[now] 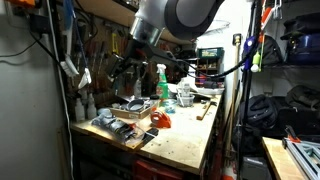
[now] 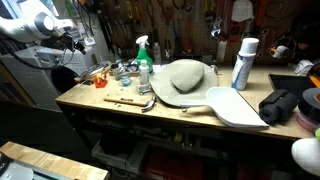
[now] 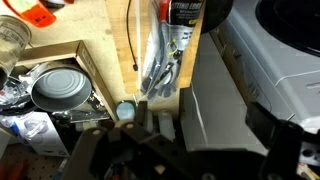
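Dark tool (image 3: 150,135) near a clear, glossy packet (image 3: 163,55) with black label.

One arm (image 1: 170,15): rounded pale-grey casings, dark joint rings, black cable trailing. One gripper (image 3: 150,130): black, blocky, matt; jaws dark.

Workshop dim overall; pictures low-resolution, grainy. In an exterior view, blown-out white patch right of centre behind arm (image 1: 176,14); arm close to lens, soft. Left third grey across panel (image 1: 30,90); workbench (image 1: 190,140) top moderately lit, warm. In an exterior view, bench lit from above, soft shadows under objects; spray can (image 2: 244,62) glares; space below bench dark; white blob (image 2: 305,155) at near right out of focus. Wrist view: white surface (image 3: 280,50) overexposed at right, wood board (image 3: 90,25) warm, gripper (image 3: 150,145) underexposed, blurred.
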Robot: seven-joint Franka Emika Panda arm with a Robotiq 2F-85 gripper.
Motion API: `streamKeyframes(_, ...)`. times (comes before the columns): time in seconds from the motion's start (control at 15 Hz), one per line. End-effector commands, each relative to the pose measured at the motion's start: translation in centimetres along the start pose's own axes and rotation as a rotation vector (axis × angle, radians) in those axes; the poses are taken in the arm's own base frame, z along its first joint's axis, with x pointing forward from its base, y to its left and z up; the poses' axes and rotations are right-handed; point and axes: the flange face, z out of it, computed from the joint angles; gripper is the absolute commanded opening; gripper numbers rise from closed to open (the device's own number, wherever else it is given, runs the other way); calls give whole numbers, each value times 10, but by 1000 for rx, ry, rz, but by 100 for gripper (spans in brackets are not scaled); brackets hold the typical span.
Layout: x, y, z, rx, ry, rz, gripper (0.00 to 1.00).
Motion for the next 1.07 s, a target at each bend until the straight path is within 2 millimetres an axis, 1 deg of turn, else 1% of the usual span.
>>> streamKeyframes(0.0,14,11,-8,-2,17,-18,100)
streamKeyframes(0.13,25,27,-18,6,17,-80,100)
streamKeyframes(0.2,34,44,-23,-18,56,-68,100)
streamKeyframes(0.33,51,76,-22,-89,115,-41,100)
streamKeyframes(0.4,61,95,-24,-141,153,-36,100)
streamKeyframes(0.47,71,111,-26,-189,166,-36,100)
streamKeyframes(0.53,82,131,-31,-253,179,-51,100)
streamKeyframes(0.6,88,145,-30,-309,185,-65,100)
streamKeyframes(0.67,90,150,-26,-355,187,-76,100)
streamKeyframes(0.73,93,154,-18,-387,191,-63,100)
streamKeyframes(0.8,87,154,-33,-329,193,-70,100)
streamKeyframes(0.87,88,158,-30,-341,195,-63,100)
streamKeyframes(1.0,88,156,-30,-338,195,-65,100)
